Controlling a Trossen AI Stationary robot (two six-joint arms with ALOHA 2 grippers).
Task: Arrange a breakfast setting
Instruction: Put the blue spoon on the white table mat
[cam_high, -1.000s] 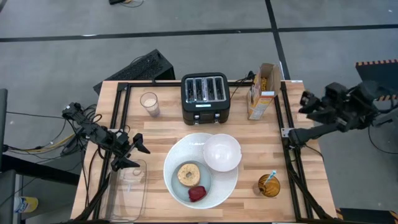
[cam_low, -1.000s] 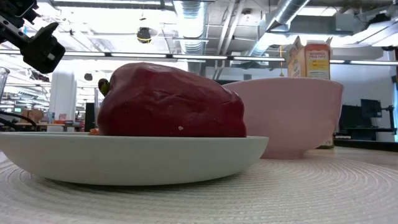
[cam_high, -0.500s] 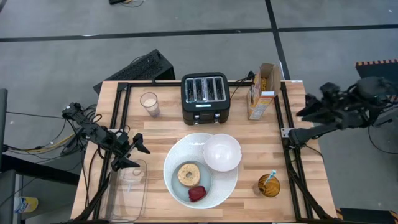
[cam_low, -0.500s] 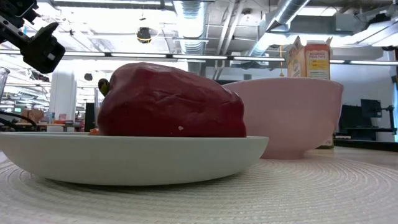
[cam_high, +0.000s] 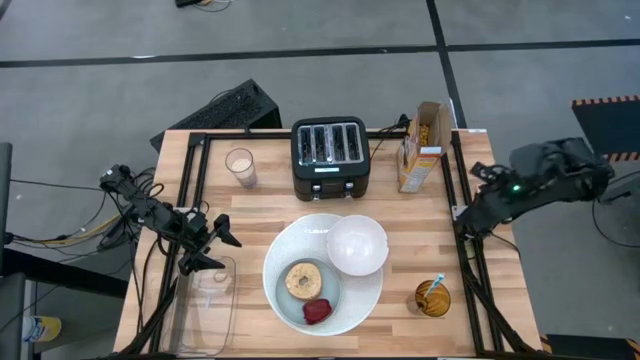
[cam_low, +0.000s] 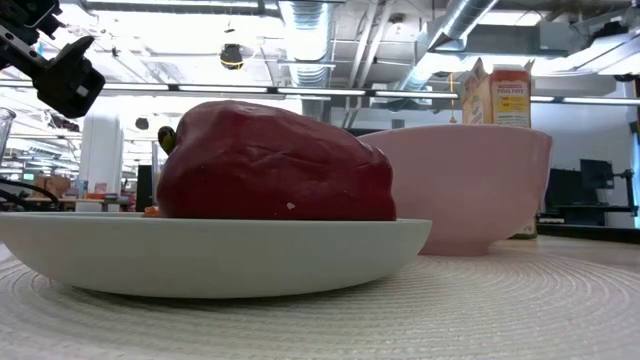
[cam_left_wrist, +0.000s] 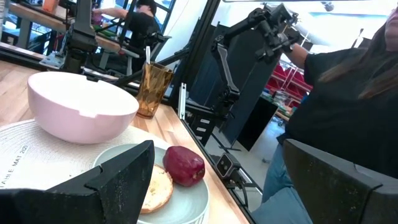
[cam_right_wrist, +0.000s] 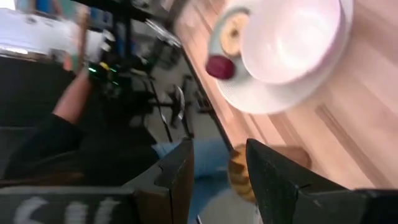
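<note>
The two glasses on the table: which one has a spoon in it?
The amber glass cup at the table's front right; a blue-handled spoon stands in it. The clear glass beside the toaster has none.

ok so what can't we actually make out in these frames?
- Bagel: hidden in the low view behind the red food piece.
- Spoon: only its blue handle shows in the high view; the amber cup hides the rest.
- Cereal box: the bowl covers its lower part in the low view.
- Right claw: right wrist view is blurred.
</note>
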